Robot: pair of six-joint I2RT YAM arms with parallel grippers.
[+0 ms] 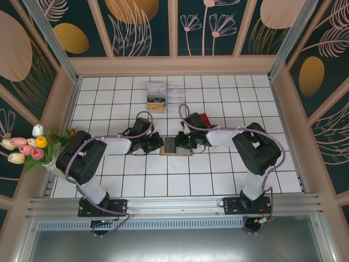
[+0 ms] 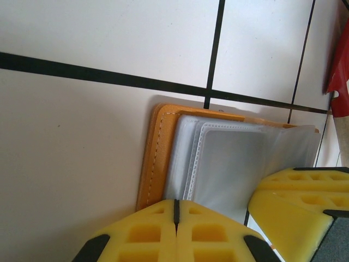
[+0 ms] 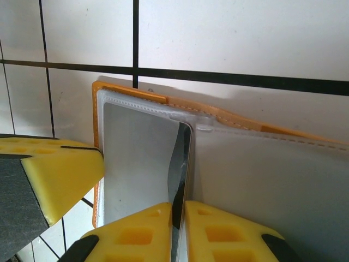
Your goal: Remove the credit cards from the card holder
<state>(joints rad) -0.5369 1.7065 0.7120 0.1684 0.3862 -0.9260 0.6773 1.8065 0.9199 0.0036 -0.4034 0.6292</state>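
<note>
- The holder (image 1: 175, 146) lies open on the bench (image 1: 218, 180), between the two pincers.
- The right pincer (image 3: 179, 218) is nearly closed on the edge of a card (image 3: 144, 164), so this looks like the pulling-out step.
- The left pincer (image 2: 175, 218) is closed on the holder's orange edge, likely pinning it.
- The next move calls for sliding the card clear of its sleeve without dragging the holder.

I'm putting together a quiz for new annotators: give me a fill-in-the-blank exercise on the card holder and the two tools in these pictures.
1. The card holder lies ____ on the white tiled table, between the two tools.
2. The left tool is ____, with the holder's edge between its fingers.
3. The right tool is slightly open around a thin inner leaf of the holder, and its fingers are ____ in colour.
Missing words: open; shut; yellow.
</note>
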